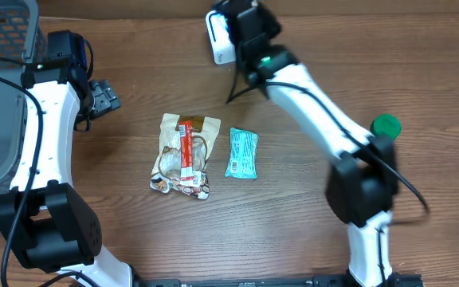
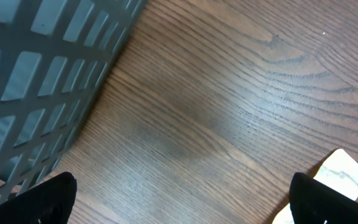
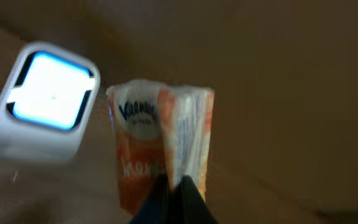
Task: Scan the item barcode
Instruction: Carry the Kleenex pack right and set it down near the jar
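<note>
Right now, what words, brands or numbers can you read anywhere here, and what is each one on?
"Kleenex": on the tissue pack, blurred, so only a likely reading.
Snack bag: the print is too small to read.
Teal wrapper: the print is too small to read.
Scanner: lit window, no text readable.

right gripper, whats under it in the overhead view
Only the white scanner peeks out beside the right gripper. The tissue pack it pinches is covered overhead; the right wrist view shows it.
</note>
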Controlling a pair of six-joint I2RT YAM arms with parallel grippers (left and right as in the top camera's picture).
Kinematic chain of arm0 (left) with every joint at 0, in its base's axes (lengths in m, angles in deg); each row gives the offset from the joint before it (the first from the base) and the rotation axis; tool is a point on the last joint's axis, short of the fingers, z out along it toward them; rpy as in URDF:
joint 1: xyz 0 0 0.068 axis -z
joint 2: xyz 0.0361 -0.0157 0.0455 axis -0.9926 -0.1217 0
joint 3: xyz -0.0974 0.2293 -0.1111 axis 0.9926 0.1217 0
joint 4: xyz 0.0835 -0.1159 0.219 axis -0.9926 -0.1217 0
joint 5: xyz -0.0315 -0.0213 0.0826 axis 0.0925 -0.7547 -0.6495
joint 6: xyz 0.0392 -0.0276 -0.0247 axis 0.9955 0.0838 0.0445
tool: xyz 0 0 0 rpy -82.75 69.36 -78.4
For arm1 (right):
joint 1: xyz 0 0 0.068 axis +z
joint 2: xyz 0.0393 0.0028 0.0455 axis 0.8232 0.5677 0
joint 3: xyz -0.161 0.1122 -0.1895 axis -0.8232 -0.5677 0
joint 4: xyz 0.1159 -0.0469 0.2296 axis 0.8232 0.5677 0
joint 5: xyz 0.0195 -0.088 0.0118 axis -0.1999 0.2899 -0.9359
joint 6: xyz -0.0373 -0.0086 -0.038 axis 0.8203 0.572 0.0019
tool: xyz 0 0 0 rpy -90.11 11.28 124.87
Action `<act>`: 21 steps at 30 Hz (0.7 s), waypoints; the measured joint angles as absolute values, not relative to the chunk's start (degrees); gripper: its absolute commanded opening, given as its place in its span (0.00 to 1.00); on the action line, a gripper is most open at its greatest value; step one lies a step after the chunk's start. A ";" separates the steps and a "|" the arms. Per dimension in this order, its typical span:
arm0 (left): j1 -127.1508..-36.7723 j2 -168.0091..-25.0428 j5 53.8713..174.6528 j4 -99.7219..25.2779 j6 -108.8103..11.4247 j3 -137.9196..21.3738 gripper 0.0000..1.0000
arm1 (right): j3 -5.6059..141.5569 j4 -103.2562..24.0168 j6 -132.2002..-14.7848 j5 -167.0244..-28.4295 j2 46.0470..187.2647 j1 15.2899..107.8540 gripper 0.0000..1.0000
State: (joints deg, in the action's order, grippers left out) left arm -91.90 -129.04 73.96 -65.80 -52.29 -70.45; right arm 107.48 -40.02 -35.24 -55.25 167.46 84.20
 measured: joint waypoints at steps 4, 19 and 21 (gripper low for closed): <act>-91.90 -129.04 73.96 -65.80 -52.29 -70.45 1.00 | 107.96 -14.41 -48.53 -61.15 161.06 80.93 0.04; -91.90 -129.04 73.96 -65.80 -52.29 -70.45 1.00 | 82.63 -1.73 -69.01 -71.40 162.44 62.96 0.45; -91.90 -129.04 73.96 -65.80 -52.29 -70.45 1.00 | 82.04 -2.17 -69.38 -71.51 162.46 61.65 0.49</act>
State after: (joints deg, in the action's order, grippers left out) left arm -91.90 -129.04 73.96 -65.80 -52.29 -70.45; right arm 82.04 -2.17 -69.38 -71.51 162.46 61.65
